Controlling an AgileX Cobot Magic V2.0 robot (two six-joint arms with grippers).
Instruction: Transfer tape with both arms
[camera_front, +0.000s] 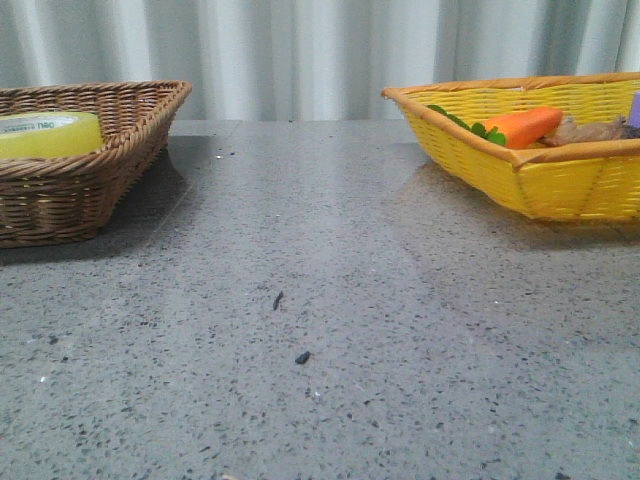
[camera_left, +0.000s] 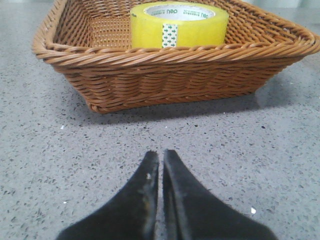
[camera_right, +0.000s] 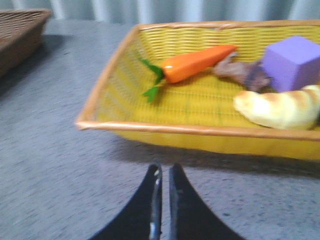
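The yellow tape roll (camera_left: 179, 25) lies flat in the brown wicker basket (camera_left: 165, 70), its white core with green lettering facing up. In the front view the tape (camera_front: 48, 133) sits in that basket (camera_front: 90, 190) at the far left. My left gripper (camera_left: 161, 156) is shut and empty, low over the table, a short way in front of the brown basket. My right gripper (camera_right: 164, 170) is shut and empty, just in front of the yellow basket (camera_right: 200, 131). Neither gripper shows in the front view.
The yellow basket (camera_front: 560, 185) at the far right holds an orange toy carrot (camera_right: 195, 62), a purple cube (camera_right: 291, 62), a croissant-like toy (camera_right: 280, 107) and a brownish object (camera_right: 240, 70). The speckled grey table (camera_front: 320, 330) stretches between the baskets; curtains hang behind.
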